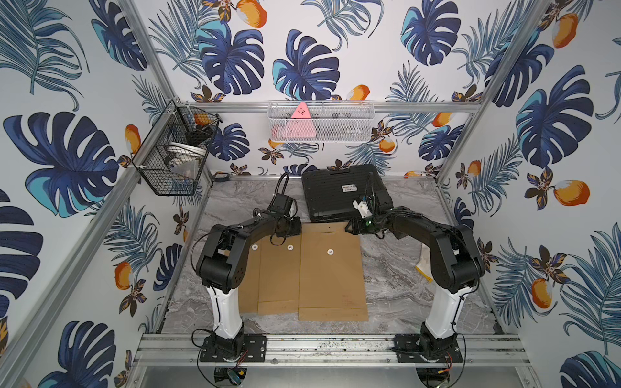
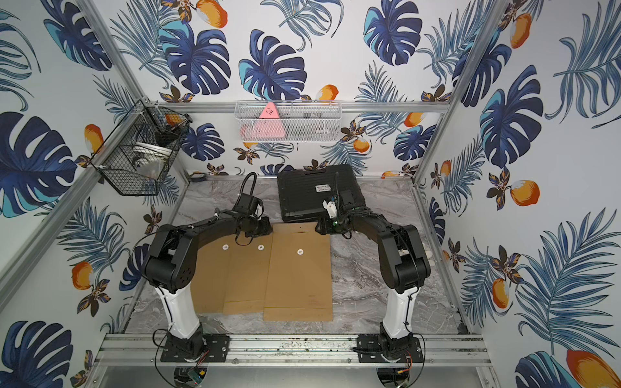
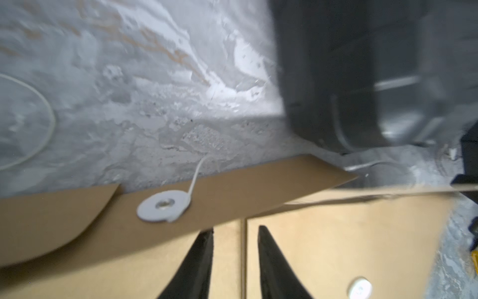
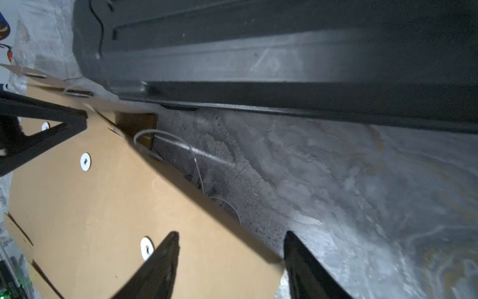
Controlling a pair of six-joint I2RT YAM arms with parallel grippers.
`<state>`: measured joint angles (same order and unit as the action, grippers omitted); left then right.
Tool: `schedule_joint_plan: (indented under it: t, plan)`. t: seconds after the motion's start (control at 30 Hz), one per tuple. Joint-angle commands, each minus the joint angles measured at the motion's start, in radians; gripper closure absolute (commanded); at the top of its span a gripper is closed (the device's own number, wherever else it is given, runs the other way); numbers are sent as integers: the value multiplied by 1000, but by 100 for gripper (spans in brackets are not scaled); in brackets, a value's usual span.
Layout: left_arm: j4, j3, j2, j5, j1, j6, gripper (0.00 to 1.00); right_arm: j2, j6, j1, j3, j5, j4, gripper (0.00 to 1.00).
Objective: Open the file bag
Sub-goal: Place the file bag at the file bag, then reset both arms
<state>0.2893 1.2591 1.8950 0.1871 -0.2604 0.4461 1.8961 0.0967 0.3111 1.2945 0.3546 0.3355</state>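
I am watching three brown paper bags lying flat and overlapping on the marble table. I am taking the file bag on top, nearest the right arm, as the one to open. Its long axis is running from the arm bases toward the black case, with the mouth end on the far side, close against that case.

Both grippers are hovering at that far end. The left gripper is showing its fingers parted and empty over the seam between this bag and its neighbour. A lifted flap with a white disc and loose string is sitting just ahead of it; I cannot tell whose flap it is. The right gripper is spread wide, holding nothing and straddling the bag's far corner, so I am judging it the better-placed arm.
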Motion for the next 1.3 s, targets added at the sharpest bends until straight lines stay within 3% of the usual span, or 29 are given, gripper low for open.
schedule_joint_plan:
  t: [0.0, 0.07, 0.17, 0.27, 0.43, 0.63, 0.8, 0.93, 1.07, 1.2, 1.27]
  plan:
    - [28, 13, -56, -41, 1, -24, 54, -61, 39, -9, -19, -68, -40, 9]
    - [28, 1, -112, -65, 0, -31, 46, -129, 57, -10, -59, -97, -60, 0]
    - [8, -61, -236, -130, 0, -31, 30, -264, 98, -10, -152, -146, -121, 0]
    - [-15, -165, -394, -230, 0, -10, 21, -408, 129, -10, -279, -209, -185, 0]
    - [-179, -422, -682, -361, 2, 14, 1, -636, 160, -12, -443, -365, -282, 0]
    - [-253, -583, -880, -533, 3, -27, 3, -730, 95, -43, -531, -627, -311, 0]
    - [-421, -708, -874, -628, 3, -171, 1, -688, -5, -134, -587, -646, -380, 0]
    - [-722, -881, -858, -621, 4, -423, 1, -645, -53, -179, -708, -628, -578, 0]
    - [-845, -934, -752, -664, 6, -489, 1, -556, -48, -225, -771, -574, -709, 0]
    - [-1106, -986, -579, -618, 14, -511, 1, -472, -33, -267, -872, -516, -995, 0]
    - [-1125, -971, -538, -567, 16, -540, 1, -428, -43, -281, -883, -503, -1084, 0]
